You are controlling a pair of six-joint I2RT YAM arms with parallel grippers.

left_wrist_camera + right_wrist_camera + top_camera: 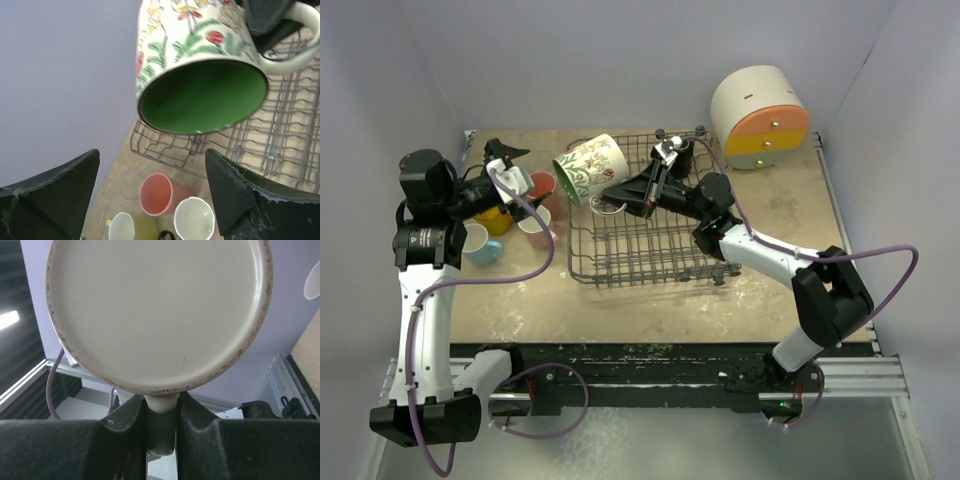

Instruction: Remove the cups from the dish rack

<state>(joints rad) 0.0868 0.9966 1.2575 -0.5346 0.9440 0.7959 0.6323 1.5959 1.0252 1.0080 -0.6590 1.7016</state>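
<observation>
1. Top external view
   - The dish rack (650, 245) sits at the centre of the table (770, 290).
   - The floral mug (592, 168) is on its side at the rack's far-left corner, with its green mouth facing left.
   - The right gripper (615, 198) reaches across the rack and is clamped on the mug's handle.
   - The left gripper (510, 165) is beside the mug's mouth with its jaws spread and nothing in them.
   - Under it a salmon cup (542, 185), a yellow cup (495, 218), a light blue cup (480, 245) and a pink cup (533, 222) stand grouped on the table, left of the rack.
   - A round white container (760, 115) stands beyond the rack's far-right corner.

2. Left wrist view
   - The left gripper (152, 160) is released. Its fingers (50, 200) are wide apart and touch nothing.
   - The floral mug (200, 95) is above the dish rack (280, 145) edge, its mouth toward the camera.
   - The salmon cup (156, 194) stands upright on the table below.

3. Right wrist view
   - The right gripper (161, 425) pinches the handle of the floral mug (155, 315). Both fingers (115, 440) press against it.
   - The mug's cream base fills the view.
</observation>
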